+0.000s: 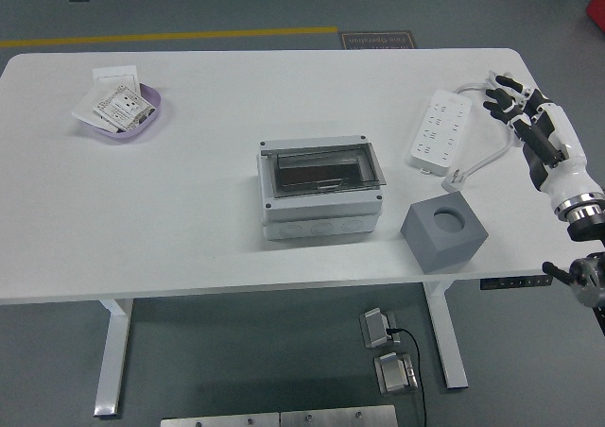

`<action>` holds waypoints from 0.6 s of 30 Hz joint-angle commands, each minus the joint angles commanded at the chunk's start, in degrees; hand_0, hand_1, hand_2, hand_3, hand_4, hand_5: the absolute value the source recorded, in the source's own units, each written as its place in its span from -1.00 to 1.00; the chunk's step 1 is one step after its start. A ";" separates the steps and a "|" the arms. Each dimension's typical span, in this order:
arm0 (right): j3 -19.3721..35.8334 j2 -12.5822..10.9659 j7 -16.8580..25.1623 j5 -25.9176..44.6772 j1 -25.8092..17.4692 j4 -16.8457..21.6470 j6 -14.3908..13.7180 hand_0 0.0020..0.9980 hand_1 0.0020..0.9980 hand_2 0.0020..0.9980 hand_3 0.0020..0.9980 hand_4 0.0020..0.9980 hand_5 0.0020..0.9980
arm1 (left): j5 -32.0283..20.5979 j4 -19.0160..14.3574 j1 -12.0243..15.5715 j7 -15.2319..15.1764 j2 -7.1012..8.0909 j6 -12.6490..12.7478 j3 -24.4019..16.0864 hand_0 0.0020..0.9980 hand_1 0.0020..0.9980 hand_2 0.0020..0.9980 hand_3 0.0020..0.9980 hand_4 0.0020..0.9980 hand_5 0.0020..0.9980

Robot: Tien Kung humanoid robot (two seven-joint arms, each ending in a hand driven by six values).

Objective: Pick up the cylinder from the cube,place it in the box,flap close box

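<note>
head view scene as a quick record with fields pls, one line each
box: grey box mid-table, clear flap down
cube: grey cube right of the box near the front edge, round hole on top, no cylinder in it
right hand: right hand at the right edge, fingers spread, holding nothing
power strip: white power strip far right, left of the hand
tray: purple tray with packets, far left
left arm: not in view

You see the box (321, 191) mid-table with its clear flap down, the cube (443, 230) just right of it, hole up. Your right hand (529, 120) hovers, fingers spread, beside the power strip (440, 129).
</note>
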 joint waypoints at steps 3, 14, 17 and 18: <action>0.13 0.09 0.21 0.33 -0.12 -0.35 -0.19 0.79 0.53 0.51 0.54 1.00 0.21 | 1.96 -0.40 -0.04 0.00 -0.12 0.01 -1.94 0.25 0.29 0.21 0.23 0.29 -0.67; 0.04 -0.06 0.74 0.78 -0.27 -0.45 -0.57 0.78 0.51 0.49 0.50 1.00 0.23 | 6.65 -1.53 -0.14 -0.05 -0.07 0.09 -6.95 0.25 0.30 0.21 0.24 0.29 -0.66; 0.03 -0.10 0.81 0.85 -0.26 -0.54 -0.67 0.78 0.51 0.49 0.50 1.00 0.23 | 6.66 -1.56 -0.20 -0.03 0.00 0.09 -6.87 0.25 0.30 0.21 0.24 0.29 -0.66; 0.02 -0.11 0.82 0.87 -0.26 -0.57 -0.70 0.78 0.51 0.49 0.50 1.00 0.23 | 6.64 -1.56 -0.21 -0.03 0.04 0.09 -6.80 0.25 0.30 0.21 0.24 0.29 -0.66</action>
